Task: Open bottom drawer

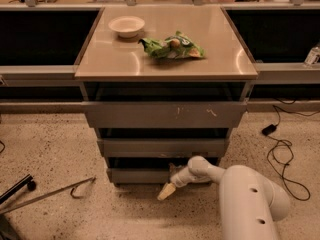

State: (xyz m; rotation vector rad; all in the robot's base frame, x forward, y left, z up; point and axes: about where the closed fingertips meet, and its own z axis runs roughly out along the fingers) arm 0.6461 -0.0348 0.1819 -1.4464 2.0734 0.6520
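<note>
While the cabinet (pixel 165 64) fills the middle of the camera view, its three grey fronts step down toward the speckled floor (pixel 60 149). The bottom drawer (pixel 137 175) is the lowest and narrowest-looking of them, just above the floor, with a dark gap above its front. Over it sit the middle drawer (pixel 162 147) and the wide top drawer (pixel 150 115), whose front carries pale scratches on the right.

The white arm (pixel 250 204) comes in from the lower right and reaches across the right end of the bottom drawer. The gripper (pixel 167 190) hangs at that drawer's lower edge, its pale tip slanting down and left toward the floor. It is spread, but I cannot tell whether it touches the front.

On the cabinet top, a white bowl (pixel 127 26) stands at the back left and a green bag (pixel 172 47) lies near the middle. A black cable (pixel 280 151) trails on the floor at right, and a thin metal rod (pixel 50 194) lies at left.
</note>
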